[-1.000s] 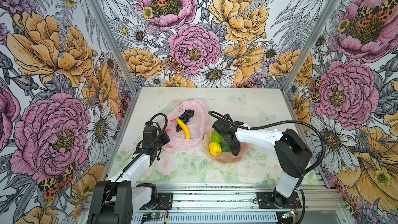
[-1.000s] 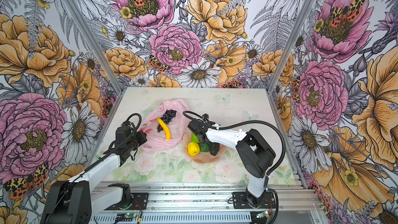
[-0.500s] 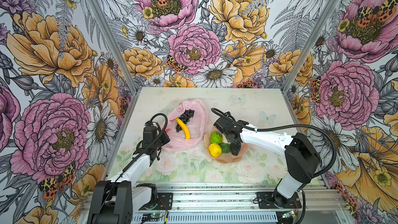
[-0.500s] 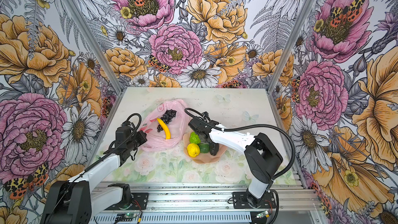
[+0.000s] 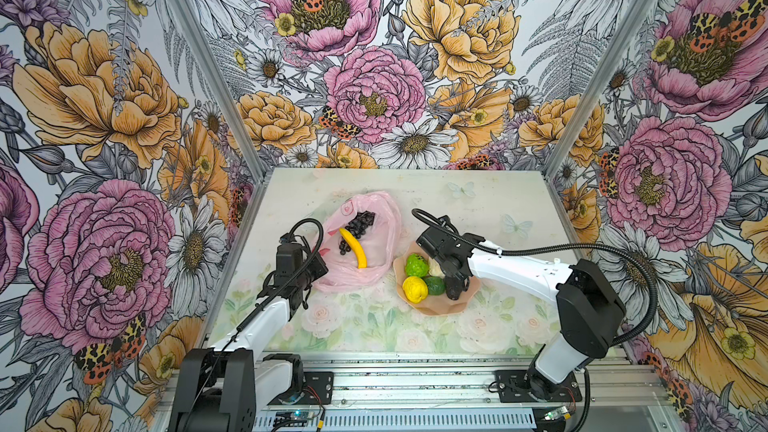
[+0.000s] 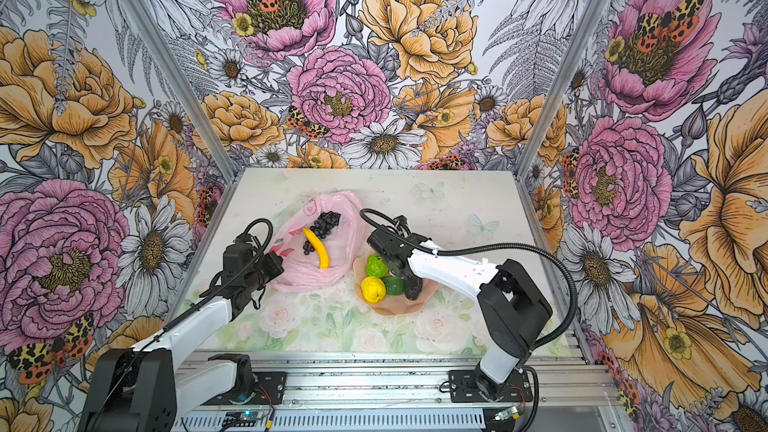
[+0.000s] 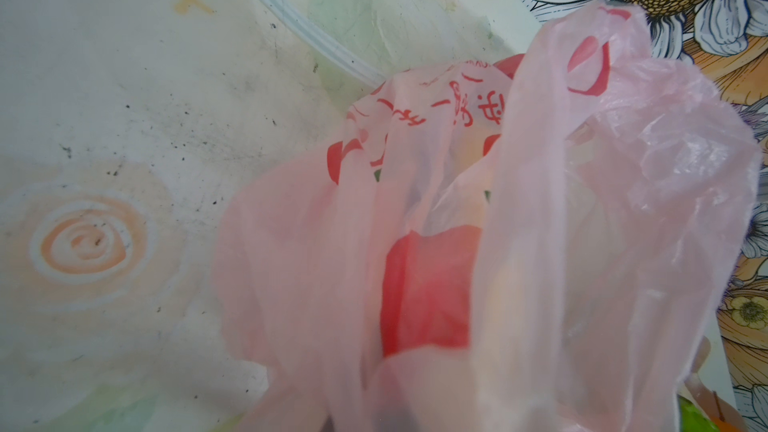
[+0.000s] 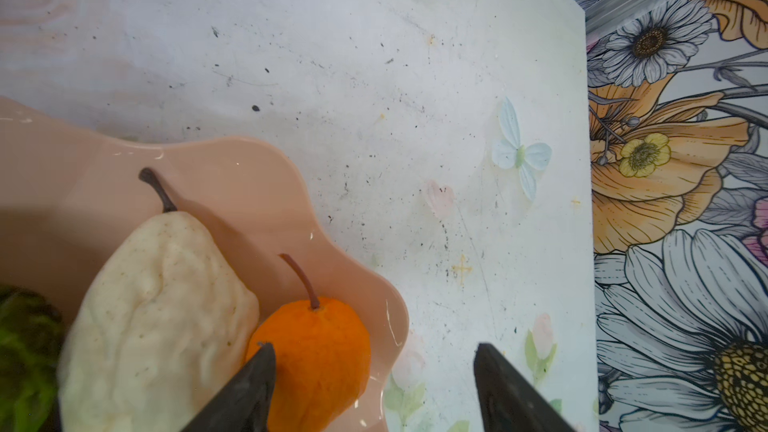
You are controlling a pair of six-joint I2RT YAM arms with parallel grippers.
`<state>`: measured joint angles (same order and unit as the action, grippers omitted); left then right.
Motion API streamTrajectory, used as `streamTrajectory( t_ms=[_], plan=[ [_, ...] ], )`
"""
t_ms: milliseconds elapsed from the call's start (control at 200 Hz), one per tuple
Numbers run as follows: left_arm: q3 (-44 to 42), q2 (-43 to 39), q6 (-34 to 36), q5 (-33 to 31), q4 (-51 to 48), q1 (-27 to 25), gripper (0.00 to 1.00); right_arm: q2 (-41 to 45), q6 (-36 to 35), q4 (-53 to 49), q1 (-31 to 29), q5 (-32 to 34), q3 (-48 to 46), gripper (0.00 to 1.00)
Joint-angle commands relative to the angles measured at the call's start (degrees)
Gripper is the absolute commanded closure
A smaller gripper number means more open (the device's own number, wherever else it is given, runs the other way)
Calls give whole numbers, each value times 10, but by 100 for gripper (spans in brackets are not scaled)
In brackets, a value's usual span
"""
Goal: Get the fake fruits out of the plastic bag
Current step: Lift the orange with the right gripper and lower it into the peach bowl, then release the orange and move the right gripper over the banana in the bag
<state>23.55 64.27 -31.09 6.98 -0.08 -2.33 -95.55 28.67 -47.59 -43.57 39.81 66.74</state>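
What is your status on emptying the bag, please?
Left gripper shut on plastic bag edge. Right gripper open above dish, orange piece released. Not yet out: banana, grape bunch. Nothing blocking.

Plastic bag: translucent pink, red prints. Inside it: banana yellow, grape bunch dark purple.
Dish: plain peach. On the dish: lemon yellow; knobbly fruit bright green; avocado dark green; pear speckled cream, brown stem; orange fruit.
Worktop: pale, faded roses, blue butterflies.
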Motion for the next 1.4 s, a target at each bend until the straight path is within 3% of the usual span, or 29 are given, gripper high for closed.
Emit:
streamTrajectory(
  t_ms=[0, 215, 580, 751, 966, 1396],
  plan=[
    [-6, 5, 6, 14, 19, 5, 98, -10, 11, -2, 2, 15, -7, 27],
    [-3, 11, 6, 17, 22, 2, 98, 18, 22, -2, -1, -4, -27, 33],
    [-1, 7, 10, 9, 16, -9, 98, 65, 23, -4, -15, -34, 18, 33],
    [-1, 2, 9, 9, 13, -14, 98, 80, 36, -2, -64, -55, 61, 33],
    [-1, 4, -39, 58, 12, -34, 98, 23, 44, 31, -104, -110, 138, 34],
    [-14, -33, -6, 5, 7, -66, 98, -180, 14, 90, -106, -246, 305, 36]
  ],
)
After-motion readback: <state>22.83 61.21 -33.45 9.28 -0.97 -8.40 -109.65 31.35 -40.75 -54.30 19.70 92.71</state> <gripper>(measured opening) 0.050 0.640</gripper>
